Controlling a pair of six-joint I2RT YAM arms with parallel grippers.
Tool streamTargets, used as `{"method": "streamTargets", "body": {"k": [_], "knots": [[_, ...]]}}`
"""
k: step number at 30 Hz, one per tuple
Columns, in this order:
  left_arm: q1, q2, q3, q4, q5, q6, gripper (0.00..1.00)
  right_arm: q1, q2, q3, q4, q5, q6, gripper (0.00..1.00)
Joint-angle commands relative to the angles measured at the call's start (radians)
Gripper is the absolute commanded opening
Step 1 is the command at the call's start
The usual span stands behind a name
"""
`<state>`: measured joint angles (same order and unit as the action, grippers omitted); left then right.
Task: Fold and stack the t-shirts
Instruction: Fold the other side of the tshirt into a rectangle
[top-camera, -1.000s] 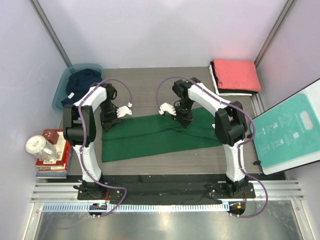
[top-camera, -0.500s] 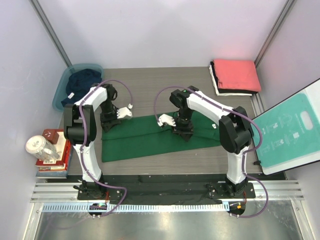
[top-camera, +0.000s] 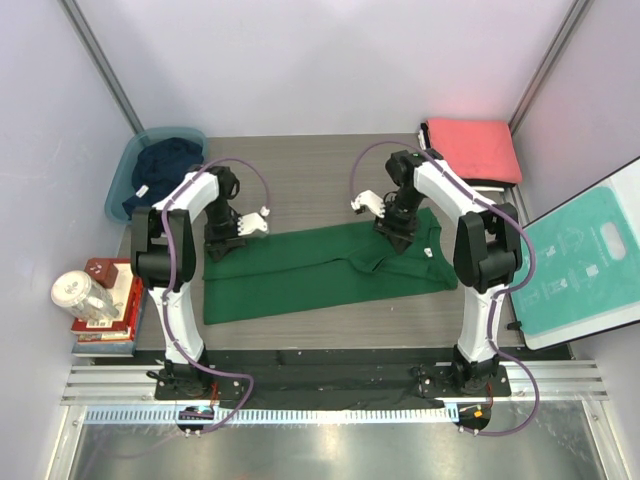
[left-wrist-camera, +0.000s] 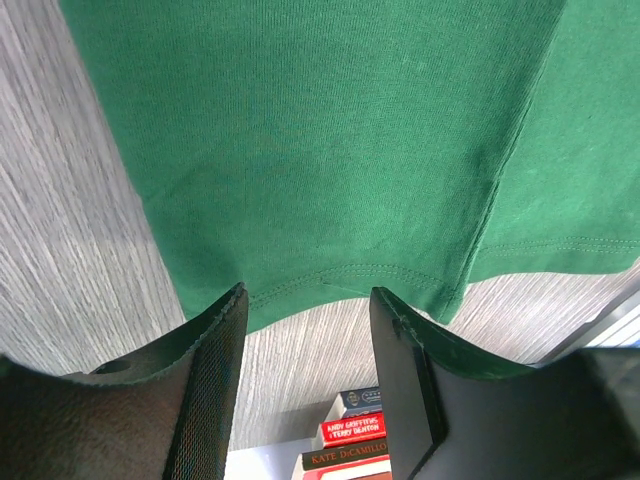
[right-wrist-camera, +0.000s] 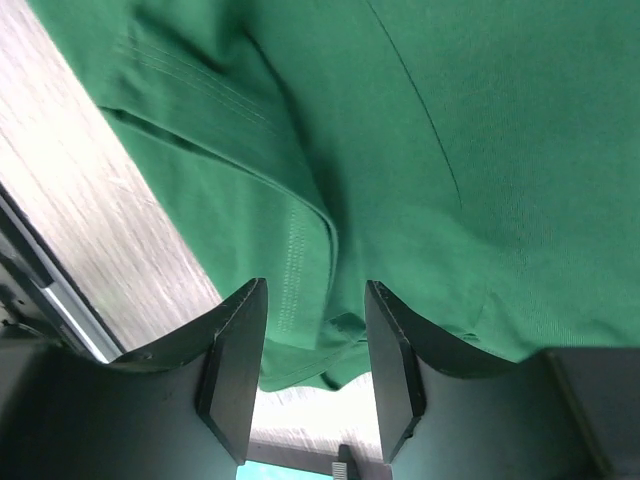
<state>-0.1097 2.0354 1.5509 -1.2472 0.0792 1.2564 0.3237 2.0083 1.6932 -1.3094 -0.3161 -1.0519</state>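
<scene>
Lying across the table (top-camera: 300, 165), the dark green t-shirt (top-camera: 320, 272) stretches between the arms. The left gripper (left-wrist-camera: 305, 300) hangs spread over its hem and the right gripper (right-wrist-camera: 315, 290) spread over its right end (neither pinches cloth). Just past the hem, book spines (left-wrist-camera: 352, 432) read "Kate DiCamillo". A coral-red shirt (top-camera: 470, 150) tops the far-right stack.

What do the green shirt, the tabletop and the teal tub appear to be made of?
Green t-shirt: soft knit fabric, likely cotton jersey, matte; a fine knit texture and double-stitched hems show. Tabletop: grey wood-grain surface, probably laminate rather than solid wood, with a faint sheen. Tub: smooth teal plastic by the look, slightly translucent at the rim.
</scene>
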Motion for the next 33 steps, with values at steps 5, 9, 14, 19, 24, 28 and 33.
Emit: {"method": "streamTargets", "body": {"k": [5, 9, 14, 19, 24, 28, 33], "knots": [[-0.004, -0.011, 0.044, -0.029, -0.015, -0.031, 0.53, 0.014, 0.030, 0.003, 0.016, -0.031, -0.065, 0.51], [-0.004, -0.003, 0.054, -0.035, -0.019, -0.037, 0.53, 0.014, 0.046, 0.005, 0.029, -0.037, -0.069, 0.51], [-0.004, 0.014, 0.081, -0.049, -0.022, -0.038, 0.53, 0.015, 0.072, 0.003, 0.041, -0.063, -0.068, 0.52], [-0.005, 0.031, 0.109, -0.058, -0.021, -0.037, 0.52, 0.017, 0.099, 0.006, 0.059, -0.075, -0.056, 0.52], [-0.005, 0.037, 0.118, -0.061, -0.021, -0.032, 0.52, 0.034, 0.112, 0.003, 0.055, -0.083, -0.048, 0.49], [-0.005, 0.040, 0.115, -0.055, -0.022, -0.025, 0.52, 0.048, 0.113, 0.000, 0.047, -0.080, -0.046, 0.28], [-0.005, 0.040, 0.103, -0.049, -0.018, -0.018, 0.52, 0.066, 0.096, 0.032, -0.017, -0.084, -0.057, 0.02]]}}
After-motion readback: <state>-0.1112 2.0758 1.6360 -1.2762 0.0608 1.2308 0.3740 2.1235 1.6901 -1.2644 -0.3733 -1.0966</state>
